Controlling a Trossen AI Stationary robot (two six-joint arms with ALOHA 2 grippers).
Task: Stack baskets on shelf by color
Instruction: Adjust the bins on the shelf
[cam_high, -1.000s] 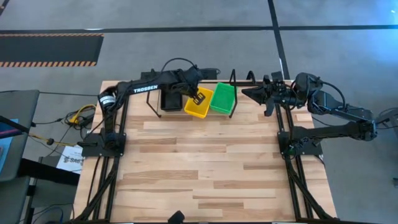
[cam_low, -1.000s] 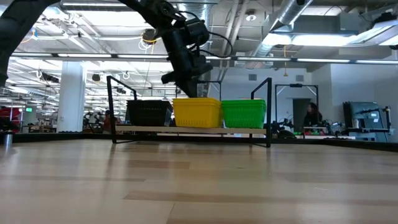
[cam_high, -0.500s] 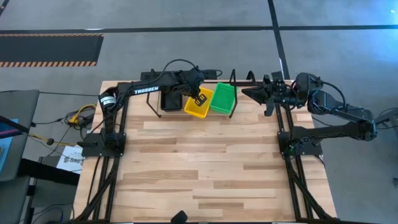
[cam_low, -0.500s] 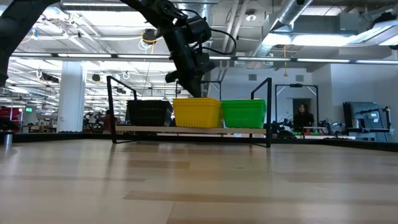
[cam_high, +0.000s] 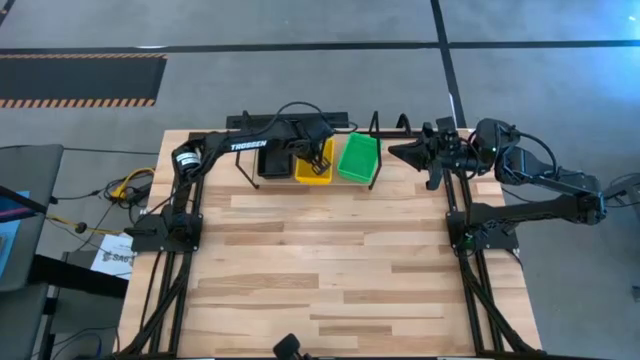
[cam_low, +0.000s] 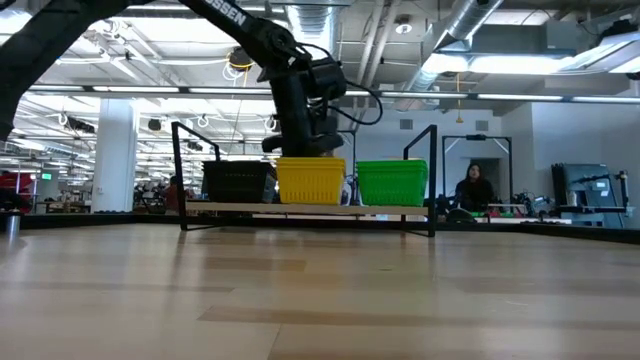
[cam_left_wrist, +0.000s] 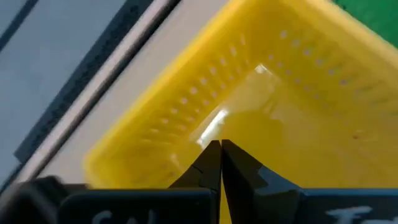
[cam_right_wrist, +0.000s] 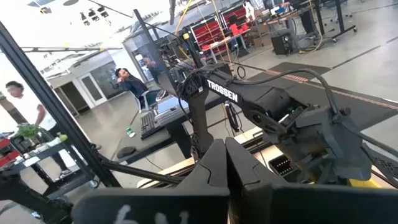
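Observation:
Three baskets sit in a row on the shelf (cam_low: 310, 208) at the table's far edge: a black basket (cam_high: 272, 160), a yellow basket (cam_high: 312, 172) and a green basket (cam_high: 358, 158). Each rests on its bottom on the shelf board. My left gripper (cam_left_wrist: 219, 146) is shut and slants down into the yellow basket (cam_low: 311, 180); in the low view its tips are hidden behind the basket's rim. My right gripper (cam_high: 400, 151) is shut and waits level, beyond the shelf's right end, touching nothing. My left gripper has its shut fingertips (cam_left_wrist: 212, 155) inside the yellow basket, at the inner floor (cam_left_wrist: 249, 127) near the foot of a perforated wall. They come from above, slanting down. The tips cover the exact spot of touch. The basket stands upright on the shelf.
The shelf's upright wire loops (cam_high: 376, 128) stand at its ends. The wide wooden table top (cam_high: 330, 260) lies in front of the shelf. My right arm (cam_high: 540, 175) reaches over the table's right far corner. A person (cam_low: 472, 188) is in the room behind.
My left gripper has gone down into the yellow basket, staying shut. The yellow basket has turned about from lying askew to square with the shelf, in line with the black and green baskets.

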